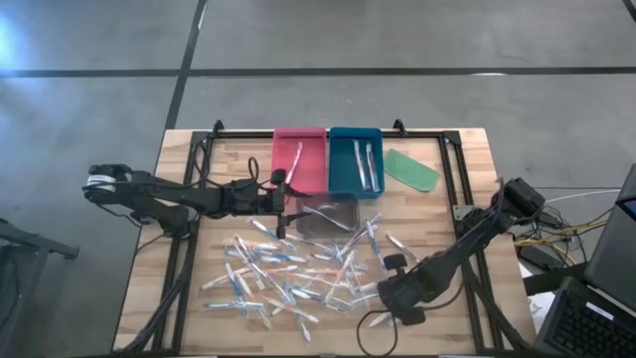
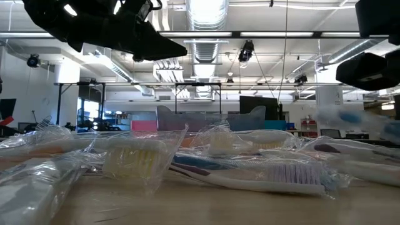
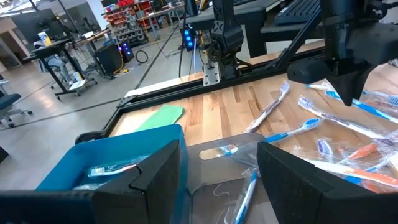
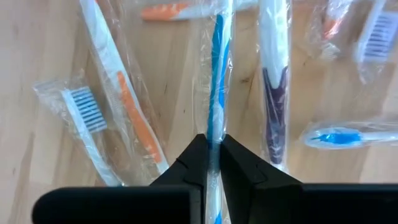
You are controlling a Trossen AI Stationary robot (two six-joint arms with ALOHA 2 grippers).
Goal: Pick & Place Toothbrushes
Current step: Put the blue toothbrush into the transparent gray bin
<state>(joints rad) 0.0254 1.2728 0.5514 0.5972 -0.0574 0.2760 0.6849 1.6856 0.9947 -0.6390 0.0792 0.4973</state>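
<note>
Many wrapped toothbrushes (image 1: 298, 273) lie scattered over the wooden table's near half. My right gripper (image 4: 213, 160) points down over the right part of the heap (image 1: 390, 298) and is shut on a blue-and-white toothbrush (image 4: 217, 68) in clear wrap. My left gripper (image 3: 221, 180) hovers open, nearly level, above a clear grey tray (image 1: 333, 215) that holds a blue toothbrush (image 3: 245, 190). At the far edge stand a red tray (image 1: 300, 159) and a blue tray (image 1: 355, 159), each with toothbrushes inside. My right gripper pinches the blue-and-white toothbrush's handle (image 4: 215, 127), wrap and all, between its two fingertips. The fingers come from above, pointing steeply down, and lie across the handle. The brush runs on away from the fingers; whether it is clear of the table I cannot tell.
A flat green oblong piece (image 1: 411, 169) lies right of the blue tray. A black frame (image 1: 452, 169) runs round the table's top. Orange (image 4: 134, 118) and purple (image 4: 273, 87) toothbrushes lie close beside the held one.
</note>
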